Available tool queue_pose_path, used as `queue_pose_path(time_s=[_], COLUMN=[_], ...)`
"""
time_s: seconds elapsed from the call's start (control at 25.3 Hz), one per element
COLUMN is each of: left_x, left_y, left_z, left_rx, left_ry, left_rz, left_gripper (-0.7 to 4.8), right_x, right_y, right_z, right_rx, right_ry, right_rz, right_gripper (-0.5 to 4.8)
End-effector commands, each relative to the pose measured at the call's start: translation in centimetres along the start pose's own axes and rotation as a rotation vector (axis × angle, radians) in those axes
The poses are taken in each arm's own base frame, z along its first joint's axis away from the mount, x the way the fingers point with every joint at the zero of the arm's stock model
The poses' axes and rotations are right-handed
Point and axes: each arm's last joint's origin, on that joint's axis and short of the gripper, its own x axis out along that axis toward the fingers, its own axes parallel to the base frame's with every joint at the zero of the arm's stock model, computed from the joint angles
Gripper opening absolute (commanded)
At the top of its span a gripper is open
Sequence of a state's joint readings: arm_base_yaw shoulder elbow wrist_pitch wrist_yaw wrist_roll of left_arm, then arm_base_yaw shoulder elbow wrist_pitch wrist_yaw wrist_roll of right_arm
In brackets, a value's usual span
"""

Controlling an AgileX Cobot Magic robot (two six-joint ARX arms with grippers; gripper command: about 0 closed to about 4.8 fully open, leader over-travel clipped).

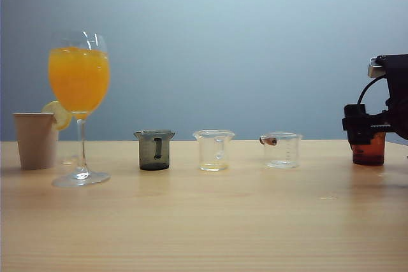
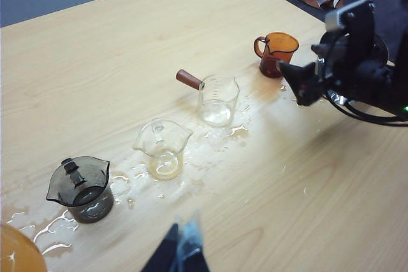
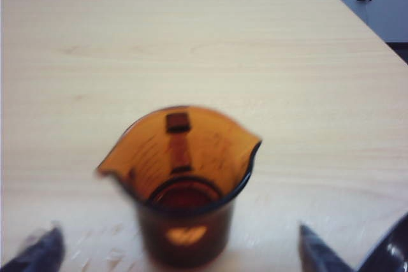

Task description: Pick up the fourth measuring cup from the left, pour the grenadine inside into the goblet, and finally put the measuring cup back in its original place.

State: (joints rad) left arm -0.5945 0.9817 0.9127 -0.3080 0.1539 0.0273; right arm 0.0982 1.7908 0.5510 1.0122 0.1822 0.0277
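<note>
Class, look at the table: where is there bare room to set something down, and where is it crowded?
Free: the broad front strip of the table before the cup row. Narrow gaps separate the grey cup, clear cups and amber cup. Crowded: the goblet beside the paper cup, and the amber cup flanked by the open right end effector. Left wrist view shows spills.
</note>
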Motion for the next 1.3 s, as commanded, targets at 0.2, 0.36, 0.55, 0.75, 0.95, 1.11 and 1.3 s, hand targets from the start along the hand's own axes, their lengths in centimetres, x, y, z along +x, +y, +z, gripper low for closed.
queue_pose_path(time_s=[0.2,0.36,0.55,0.75,0.95,1.11,1.3], left_x=[-0.1,-0.1,-0.1,-0.1,0.0,0.0,0.0], left_y=[0.0,0.0,0.1,0.1,0.1,0.1,0.1], left_z=[0.0,-0.3,-0.7,-0.7,-0.7,-0.7,-0.7], left_rx=[0.025,0.055,0.087,0.087,0.086,0.087,0.086], left_ry=[0.004,0.042,0.079,0.08,0.083,0.082,0.083], left_rz=[-0.005,0.023,0.032,0.039,0.039,0.039,0.039], left_gripper=[-0.05,-0.05,-0.05,-0.05,-0.05,-0.05,-0.05], right_x=[2.3,3.8,5.0,5.9,6.6,6.8,6.8], right_y=[-0.1,0.2,0.0,-0.1,0.0,0.0,0.0], right_z=[-0.2,-0.1,-0.4,-0.7,-0.5,-0.5,-0.6], right_rx=[0.001,-0.001,0.001,0.002,0.0,-0.001,-0.001], right_ry=[0.0,-0.009,-0.001,0.003,0.02,0.044,0.047], right_rz=[-0.01,0.01,-0.001,-0.006,-0.006,-0.007,-0.007], right_gripper=[4.79,4.79,4.79,4.79,4.79,4.79,4.79])
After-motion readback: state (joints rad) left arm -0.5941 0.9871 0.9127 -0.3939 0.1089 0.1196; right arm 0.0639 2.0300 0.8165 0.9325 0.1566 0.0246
